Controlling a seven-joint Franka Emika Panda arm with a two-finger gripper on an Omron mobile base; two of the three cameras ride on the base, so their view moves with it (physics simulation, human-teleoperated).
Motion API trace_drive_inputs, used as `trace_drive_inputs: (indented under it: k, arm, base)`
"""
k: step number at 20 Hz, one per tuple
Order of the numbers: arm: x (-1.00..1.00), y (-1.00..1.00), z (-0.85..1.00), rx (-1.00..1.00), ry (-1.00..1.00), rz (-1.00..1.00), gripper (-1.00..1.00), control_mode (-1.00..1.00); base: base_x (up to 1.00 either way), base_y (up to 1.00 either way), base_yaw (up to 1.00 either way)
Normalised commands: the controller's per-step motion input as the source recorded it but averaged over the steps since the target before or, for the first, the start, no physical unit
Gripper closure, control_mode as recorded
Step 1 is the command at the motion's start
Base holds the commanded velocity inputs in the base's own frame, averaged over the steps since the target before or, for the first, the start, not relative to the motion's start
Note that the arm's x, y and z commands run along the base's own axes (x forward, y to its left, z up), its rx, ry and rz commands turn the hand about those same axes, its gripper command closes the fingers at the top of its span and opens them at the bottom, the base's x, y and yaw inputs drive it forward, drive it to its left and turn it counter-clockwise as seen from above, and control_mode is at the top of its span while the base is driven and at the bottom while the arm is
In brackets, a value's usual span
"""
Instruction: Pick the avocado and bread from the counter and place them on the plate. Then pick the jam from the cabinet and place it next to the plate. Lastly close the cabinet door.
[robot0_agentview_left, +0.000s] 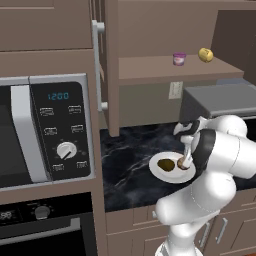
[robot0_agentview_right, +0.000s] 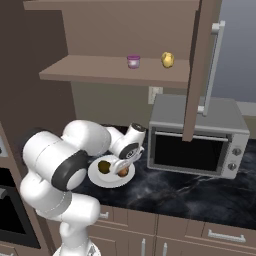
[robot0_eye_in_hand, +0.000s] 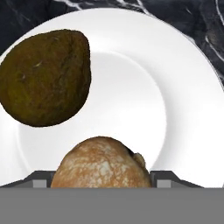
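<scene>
So the gripper (robot0_agentview_left: 183, 162) is down over the plate (robot0_eye_in_hand: 183, 87) with the bread (robot0_eye_in_hand: 101, 162) sitting right between its fingers, jaws closed in on it from both sides. Can't tell if the bread is touching the plate or just above it. The avocado (robot0_eye_in_hand: 43, 78) lies on the plate just beside the bread. Plate sits on the black marble counter (robot0_agentview_left: 125, 160). Up in the open cabinet (robot0_agentview_right: 115, 70), the pink jam (robot0_agentview_right: 133, 61) stands on the shelf near a yellow ball (robot0_agentview_right: 168, 59). Both cabinet doors (robot0_agentview_right: 197, 70) hang open.

One avocado (robot0_eye_in_hand: 43, 76), one bread (robot0_eye_in_hand: 100, 164), one plate (robot0_eye_in_hand: 183, 109)
</scene>
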Motion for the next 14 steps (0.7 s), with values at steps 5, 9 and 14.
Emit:
trace_drive_inputs:
  k: [5,9,14]
  arm:
    - [0.00,0.00,-0.11,0.00,0.00,0.00,1.00,-1.00]
    - [0.00,0.00,-0.14,0.00,0.00,0.00,1.00,-1.00]
    - [0.00,0.00,0.00,0.00,0.00,0.00,-1.00,-1.00]
  base:
    - [0.00,0.00,0.00]
    - [0.00,0.00,0.00]
    - [0.00,0.00,0.00]
